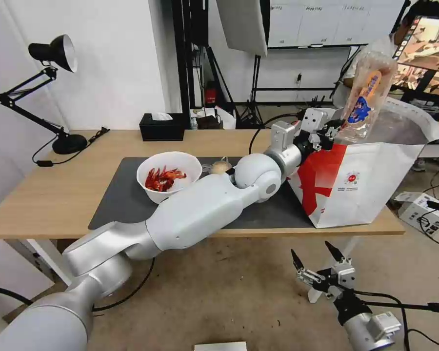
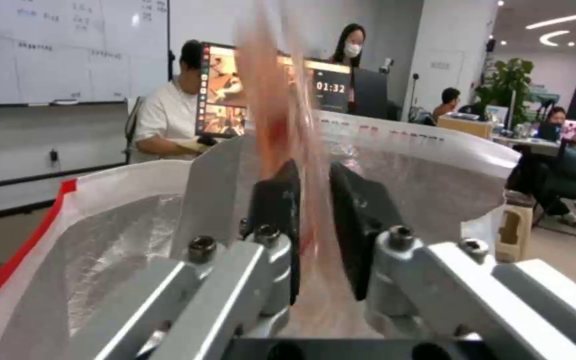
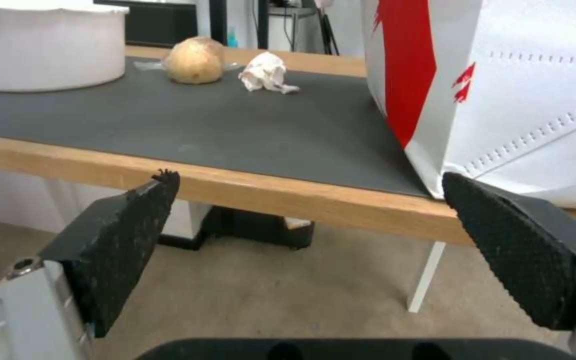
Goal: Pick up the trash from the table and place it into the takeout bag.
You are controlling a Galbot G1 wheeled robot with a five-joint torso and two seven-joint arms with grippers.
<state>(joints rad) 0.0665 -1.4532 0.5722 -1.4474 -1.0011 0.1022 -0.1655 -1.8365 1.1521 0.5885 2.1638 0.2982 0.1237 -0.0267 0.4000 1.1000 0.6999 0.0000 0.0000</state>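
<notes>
My left gripper (image 1: 332, 130) is letting go of a clear plastic wrapper (image 1: 367, 95), upright over the open mouth of the white-and-red takeout bag (image 1: 370, 190). In the left wrist view the black pads (image 2: 361, 220) part from the wrapper's thin edge (image 2: 281, 110) above the bag's foil lining (image 2: 101, 240). On the dark mat (image 1: 122, 195) stand a white bowl of red crayfish shells (image 1: 169, 175) and a beige lump (image 1: 220, 167). A crumpled tissue (image 3: 266, 72) lies beside the lump (image 3: 196, 60). My right gripper (image 1: 311, 249) hangs open below the table's front edge.
A black desk lamp (image 1: 53, 53) stands at the table's far left with its cable trailing on the wood. A black tissue box (image 1: 162, 126) sits at the back edge. The bag takes up the right end of the table (image 1: 49, 195). Boxes and cables lie on the floor at right.
</notes>
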